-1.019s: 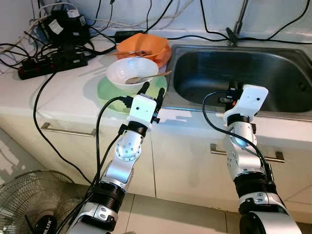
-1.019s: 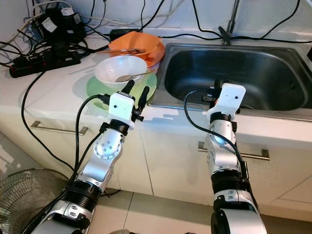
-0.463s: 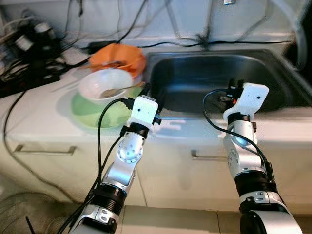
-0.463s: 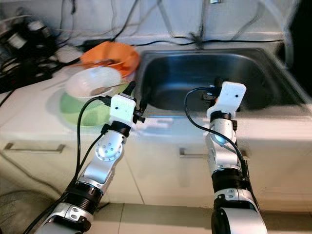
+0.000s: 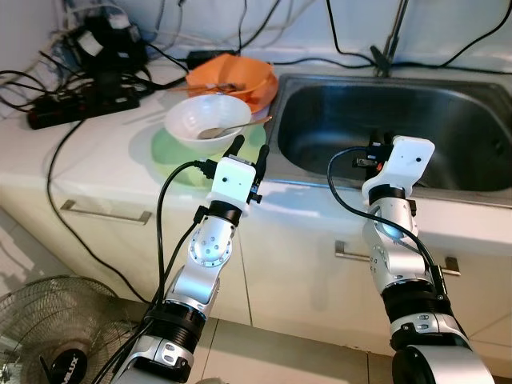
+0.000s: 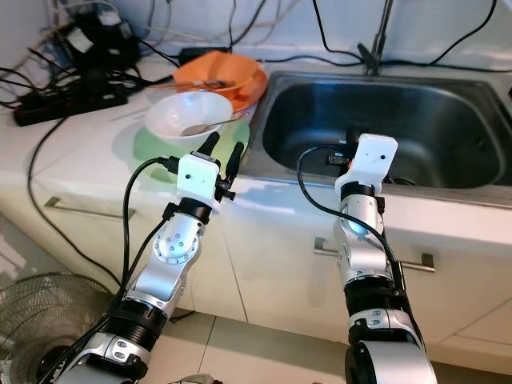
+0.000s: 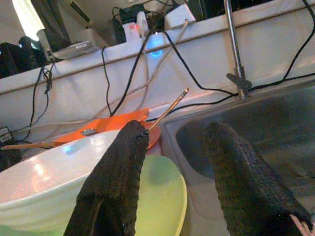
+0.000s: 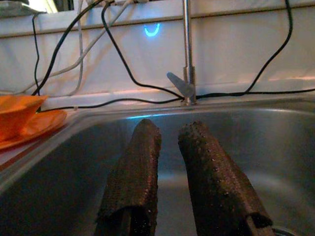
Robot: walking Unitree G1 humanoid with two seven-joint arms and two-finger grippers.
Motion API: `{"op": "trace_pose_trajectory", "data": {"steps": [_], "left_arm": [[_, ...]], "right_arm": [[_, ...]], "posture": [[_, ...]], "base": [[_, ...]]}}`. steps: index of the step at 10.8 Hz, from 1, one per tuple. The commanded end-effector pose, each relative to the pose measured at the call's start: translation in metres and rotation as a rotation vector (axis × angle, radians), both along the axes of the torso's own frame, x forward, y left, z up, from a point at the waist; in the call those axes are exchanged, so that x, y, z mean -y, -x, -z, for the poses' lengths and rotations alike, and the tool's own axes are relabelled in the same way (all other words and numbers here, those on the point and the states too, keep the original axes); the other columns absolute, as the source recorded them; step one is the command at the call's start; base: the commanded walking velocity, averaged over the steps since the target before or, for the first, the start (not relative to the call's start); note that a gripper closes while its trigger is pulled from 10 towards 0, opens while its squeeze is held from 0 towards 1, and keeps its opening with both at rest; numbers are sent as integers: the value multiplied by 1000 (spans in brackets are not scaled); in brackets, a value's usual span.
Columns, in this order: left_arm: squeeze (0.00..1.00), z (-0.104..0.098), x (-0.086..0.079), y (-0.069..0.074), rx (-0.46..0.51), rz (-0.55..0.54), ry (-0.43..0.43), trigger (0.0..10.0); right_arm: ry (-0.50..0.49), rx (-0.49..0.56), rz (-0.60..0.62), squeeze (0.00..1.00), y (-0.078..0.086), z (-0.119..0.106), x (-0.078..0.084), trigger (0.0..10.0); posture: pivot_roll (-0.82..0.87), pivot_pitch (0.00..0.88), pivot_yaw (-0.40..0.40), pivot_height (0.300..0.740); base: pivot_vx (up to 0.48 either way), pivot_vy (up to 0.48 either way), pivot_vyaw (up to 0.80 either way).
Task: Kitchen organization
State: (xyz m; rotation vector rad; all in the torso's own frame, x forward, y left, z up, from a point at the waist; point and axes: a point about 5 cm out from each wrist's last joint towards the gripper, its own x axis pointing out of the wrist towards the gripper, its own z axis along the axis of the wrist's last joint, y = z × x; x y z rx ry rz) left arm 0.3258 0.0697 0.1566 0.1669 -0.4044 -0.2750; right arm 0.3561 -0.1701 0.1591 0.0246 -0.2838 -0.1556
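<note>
A white bowl [image 5: 206, 124] with a spoon [image 5: 232, 127] in it rests on a green plate [image 5: 171, 154] on the counter, left of the sink [image 5: 416, 172]. Behind it lies an orange bowl [image 5: 234, 77] on an orange plate. My left gripper [image 5: 250, 149] is open and empty, held over the counter's front edge just right of the green plate; the left wrist view has the white bowl [image 7: 44, 172] close beside one finger [image 7: 115, 182]. My right gripper [image 8: 167, 147] points into the steel sink [image 8: 275, 147], its fingers close together with nothing between them.
A faucet [image 5: 391, 36] stands behind the sink. A power strip [image 5: 76, 106] and tangled black cables crowd the counter's back left. Cabinet drawers with metal handles [image 5: 106, 213] lie below the counter. A floor fan [image 5: 50, 336] stands at lower left.
The camera swung right half a second ago and has swung back, so the whole picture has shifted. Both arms keep the same pose before the counter; the dishes have not moved.
</note>
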Motion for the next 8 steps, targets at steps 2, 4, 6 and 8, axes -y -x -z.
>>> {"op": "trace_pose_trajectory", "data": {"steps": [2,4,6,8], "left_arm": [[0,-2,-3,-1,7,-13,-7,10000],[0,-2,-3,-1,3,-13,-6,10000],[0,-2,-3,-2,6,-13,-8,10000],[0,-3,-3,-2,9,-17,-7,10000]], "right_arm": [[0,-6,-12,0,-2,-1,-2,10000],[-3,-16,-18,0,-2,1,-4,10000],[1,-14,-18,0,-2,1,-3,10000],[2,-13,-22,0,-2,1,-4,10000]], "posture": [[46,0,66,740],[44,0,66,740],[45,0,65,740],[49,0,62,740]], "base": [[0,0,0],[0,0,0],[324,0,0],[351,0,0]]}}
